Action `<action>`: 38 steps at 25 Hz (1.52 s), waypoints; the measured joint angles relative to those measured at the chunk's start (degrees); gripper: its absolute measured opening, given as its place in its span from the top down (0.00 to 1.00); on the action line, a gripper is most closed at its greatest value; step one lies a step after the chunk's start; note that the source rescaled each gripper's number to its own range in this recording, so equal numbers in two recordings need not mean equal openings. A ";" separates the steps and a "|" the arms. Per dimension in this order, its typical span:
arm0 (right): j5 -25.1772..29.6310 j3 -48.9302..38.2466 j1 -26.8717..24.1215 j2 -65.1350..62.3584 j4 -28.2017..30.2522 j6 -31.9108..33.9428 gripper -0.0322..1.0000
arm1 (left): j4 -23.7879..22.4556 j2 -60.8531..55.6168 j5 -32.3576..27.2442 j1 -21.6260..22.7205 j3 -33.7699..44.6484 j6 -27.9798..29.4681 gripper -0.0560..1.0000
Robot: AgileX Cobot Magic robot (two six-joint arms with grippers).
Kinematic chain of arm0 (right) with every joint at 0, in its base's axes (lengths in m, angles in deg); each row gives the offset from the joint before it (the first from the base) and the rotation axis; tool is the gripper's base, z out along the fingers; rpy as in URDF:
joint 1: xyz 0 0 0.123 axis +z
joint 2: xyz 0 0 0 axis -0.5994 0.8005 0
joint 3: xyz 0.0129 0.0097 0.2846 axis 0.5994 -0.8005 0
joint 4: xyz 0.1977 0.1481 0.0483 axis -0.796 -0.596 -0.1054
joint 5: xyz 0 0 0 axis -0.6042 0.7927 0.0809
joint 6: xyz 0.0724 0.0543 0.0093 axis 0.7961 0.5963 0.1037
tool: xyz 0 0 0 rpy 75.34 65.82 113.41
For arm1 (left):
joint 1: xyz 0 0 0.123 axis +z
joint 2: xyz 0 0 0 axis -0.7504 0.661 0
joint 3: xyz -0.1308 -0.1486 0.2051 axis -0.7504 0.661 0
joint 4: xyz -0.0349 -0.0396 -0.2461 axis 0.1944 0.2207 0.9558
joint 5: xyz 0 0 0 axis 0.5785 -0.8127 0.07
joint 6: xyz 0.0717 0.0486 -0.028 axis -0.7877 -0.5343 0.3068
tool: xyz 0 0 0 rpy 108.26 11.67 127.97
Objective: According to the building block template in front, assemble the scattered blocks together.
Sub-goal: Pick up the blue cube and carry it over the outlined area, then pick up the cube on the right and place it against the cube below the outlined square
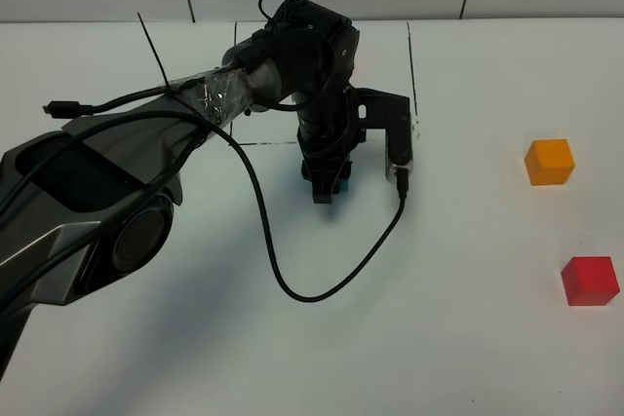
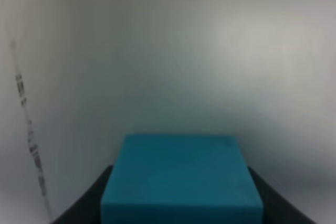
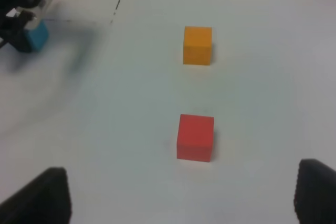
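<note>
1. Holding the teal-blue cube (image 2: pixel 181 177) low over the table (image 1: pixel 468 358) near its middle, the left gripper (image 1: pixel 329 187) is pinching it, jaws narrow, pads against both sides.
2. The right gripper (image 3: pixel 181 192) is hanging wide open, gripping nothing.
3. The orange cube (image 1: pixel 549 161) and the red cube (image 1: pixel 589 280) are sitting well apart on the right, untouched.
4. Judging progress: assembly is only beginning, with no cubes joined. The template is not showing clearly, probably hidden by the left arm.

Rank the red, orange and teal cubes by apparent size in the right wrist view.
1. red cube, largest, nearest the camera.
2. orange cube, farther.
3. teal cube, smallest-looking but partly hidden.
Nearness may explain the differences.
</note>
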 joint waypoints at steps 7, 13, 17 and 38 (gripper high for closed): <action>0.00 0.00 0.00 0.00 0.00 0.00 0.26 | 0.00 -1.17 -0.15 0.00 0.00 -0.25 0.22; 0.00 0.00 0.00 0.00 0.00 0.00 0.26 | 0.01 -5.61 -0.20 0.05 0.00 2.75 0.08; 0.00 0.00 0.00 0.00 0.00 0.00 0.26 | 0.16 -8.96 -0.14 1.37 0.00 8.57 0.07; 0.00 0.00 0.00 0.00 0.00 0.00 0.26 | 5.78 -38.79 12.99 23.84 34.86 20.54 0.07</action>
